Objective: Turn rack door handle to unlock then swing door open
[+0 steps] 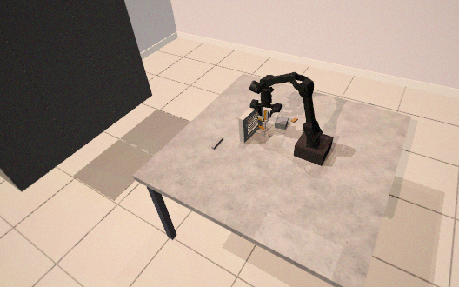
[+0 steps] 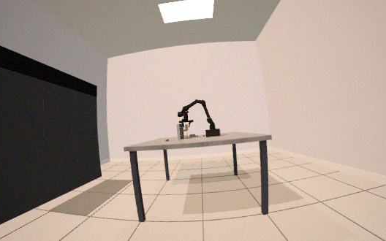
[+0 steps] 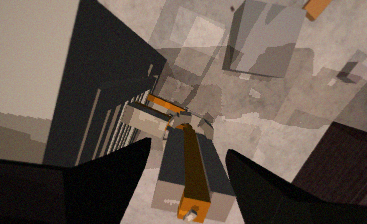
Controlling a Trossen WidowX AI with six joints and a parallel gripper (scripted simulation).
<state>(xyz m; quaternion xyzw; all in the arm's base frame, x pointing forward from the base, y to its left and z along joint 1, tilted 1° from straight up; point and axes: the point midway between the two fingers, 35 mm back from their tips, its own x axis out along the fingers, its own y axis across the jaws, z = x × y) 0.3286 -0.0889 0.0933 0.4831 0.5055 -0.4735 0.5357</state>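
Note:
The rack [image 1: 242, 128] [image 2: 178, 131] [image 3: 99, 55] stands upright, its dark slotted front facing the handle's side. The upright handle [image 3: 197, 175], an orange bar on a grey body, stands out from that front, beside a pale bracket [image 3: 144, 120] and an orange strip [image 3: 164, 102]. My gripper [image 1: 265, 110] [image 2: 186, 123] [image 3: 189, 149] is open above it and points down. One finger is on each side of the handle, with a visible gap at both sides in the wrist view. The door panel is hard to make out, so its angle cannot be told.
A grey block [image 1: 281, 123] [image 3: 269, 40] and a small orange piece [image 1: 295, 119] [image 3: 317, 7] lie on the table [image 1: 236, 187] [image 2: 235, 139] between the rack and the arm's base [image 1: 313, 150] [image 2: 213, 132] [image 3: 339, 170]. A dark bar [image 1: 217, 143] lies on the rack's other side.

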